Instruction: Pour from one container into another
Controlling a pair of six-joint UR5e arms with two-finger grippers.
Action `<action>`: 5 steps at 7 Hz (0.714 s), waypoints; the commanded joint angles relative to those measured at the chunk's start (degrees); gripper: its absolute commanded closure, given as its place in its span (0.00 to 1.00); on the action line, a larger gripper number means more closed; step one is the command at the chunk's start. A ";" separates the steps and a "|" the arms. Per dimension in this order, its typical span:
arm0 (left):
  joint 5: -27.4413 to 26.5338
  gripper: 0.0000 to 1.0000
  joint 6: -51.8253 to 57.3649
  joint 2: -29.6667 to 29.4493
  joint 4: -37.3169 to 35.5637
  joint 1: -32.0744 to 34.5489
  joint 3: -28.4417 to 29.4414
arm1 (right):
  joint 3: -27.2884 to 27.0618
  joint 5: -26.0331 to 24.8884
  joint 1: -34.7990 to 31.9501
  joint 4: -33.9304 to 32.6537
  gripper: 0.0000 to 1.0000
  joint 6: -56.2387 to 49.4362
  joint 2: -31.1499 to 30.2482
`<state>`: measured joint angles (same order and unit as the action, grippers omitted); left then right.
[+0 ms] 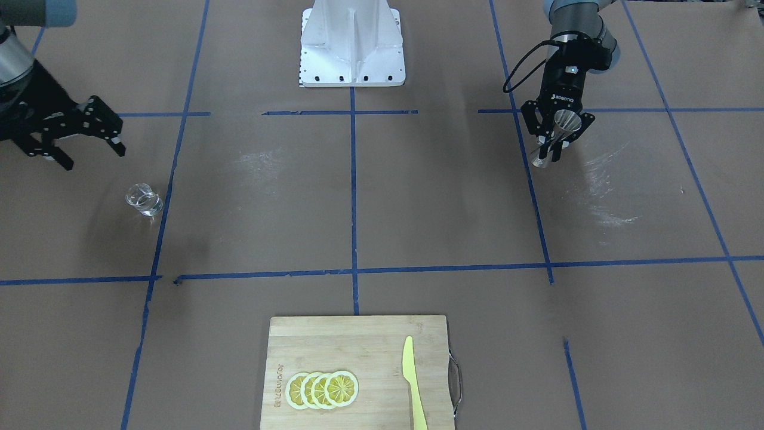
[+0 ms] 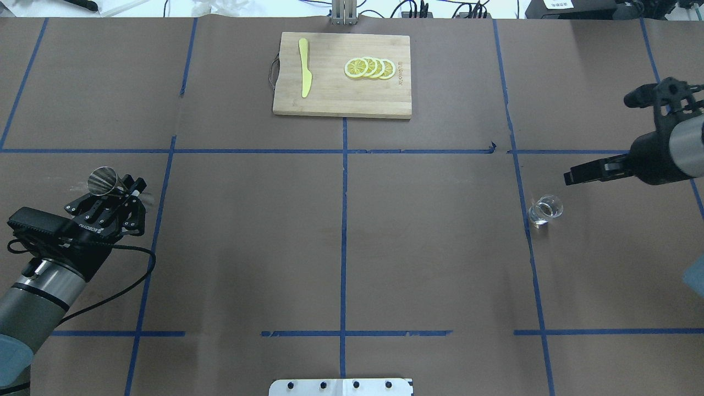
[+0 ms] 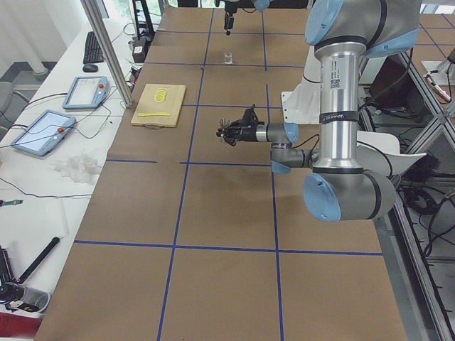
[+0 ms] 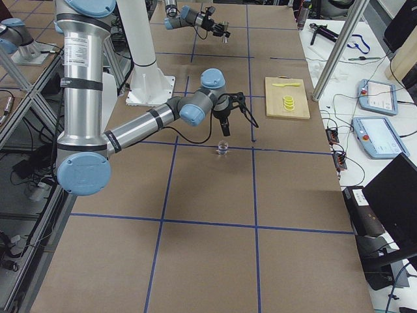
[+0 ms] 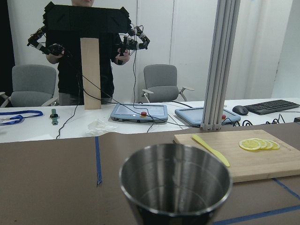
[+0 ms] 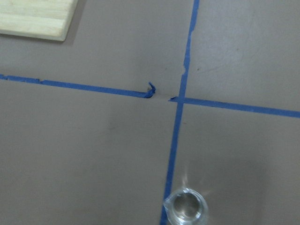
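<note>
The clear glass [image 1: 144,199] stands upright on the brown table, on a blue tape line, and also shows in the overhead view [image 2: 545,209] and at the bottom of the right wrist view [image 6: 187,207]. My right gripper [image 1: 89,154] hovers open a little behind and beside it, with nothing between its fingers [image 2: 572,176]. At the other side of the table my left gripper [image 1: 552,146] is shut on the steel jigger [image 1: 561,126], holding it off the table. The jigger's open mouth [image 5: 176,180] fills the bottom of the left wrist view and looks empty.
A wooden cutting board [image 2: 341,104] with lemon slices [image 2: 369,67] and a yellow knife [image 2: 304,74] lies at the table's far middle edge. The robot's white base [image 1: 352,54] stands at the near middle. A person [image 5: 89,51] stands beyond the table.
</note>
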<state>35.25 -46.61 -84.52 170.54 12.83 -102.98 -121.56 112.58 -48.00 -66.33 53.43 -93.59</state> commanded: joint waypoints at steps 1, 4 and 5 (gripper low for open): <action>-0.35 1.00 0.12 -2.83 0.15 -0.18 0.50 | -6.48 -27.13 17.34 1.38 0.00 15.44 -3.76; -0.44 1.00 0.12 -3.11 0.15 -0.18 1.21 | -8.43 -69.22 42.30 1.81 0.02 32.20 -13.61; -0.35 1.00 0.29 -3.11 0.06 -0.18 1.47 | -5.56 -75.69 46.12 1.73 0.05 39.22 -15.11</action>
<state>34.85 -46.45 -87.57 170.66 12.66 -101.71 -129.26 48.20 -8.65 -64.60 84.69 -106.11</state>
